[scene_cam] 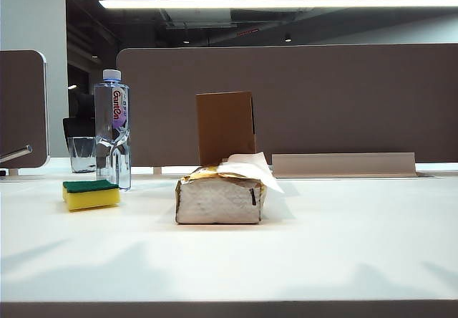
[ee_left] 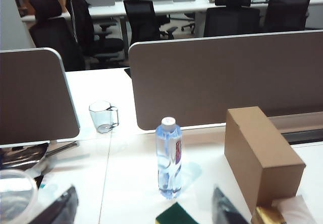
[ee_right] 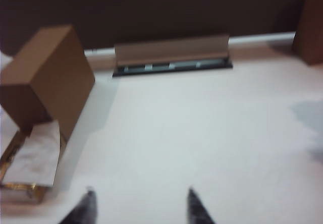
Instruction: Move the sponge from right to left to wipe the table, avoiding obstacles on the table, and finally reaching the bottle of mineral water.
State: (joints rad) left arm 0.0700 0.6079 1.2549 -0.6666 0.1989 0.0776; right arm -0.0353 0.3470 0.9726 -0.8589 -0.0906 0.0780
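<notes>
The yellow sponge [scene_cam: 91,194], green face up, lies on the white table [scene_cam: 322,253] at the left, just in front of the mineral water bottle [scene_cam: 113,128]. The tissue pack [scene_cam: 220,198] sits mid-table with the brown box [scene_cam: 225,126] upright behind it. Neither gripper shows in the exterior view. My left gripper [ee_left: 144,206] hangs open above the table, its fingers wide apart; the sponge [ee_left: 174,217] lies below between them, touching neither, near the bottle [ee_left: 168,158]. My right gripper [ee_right: 140,200] is open over bare table, beside the box [ee_right: 48,77] and tissue pack [ee_right: 30,158].
A short clear glass cup [scene_cam: 82,153] stands behind the bottle. Brown partition panels [scene_cam: 322,96] close off the table's back, with a raised cable flap [scene_cam: 343,164] at the right rear. In the left wrist view the box [ee_left: 260,156] stands beside the bottle.
</notes>
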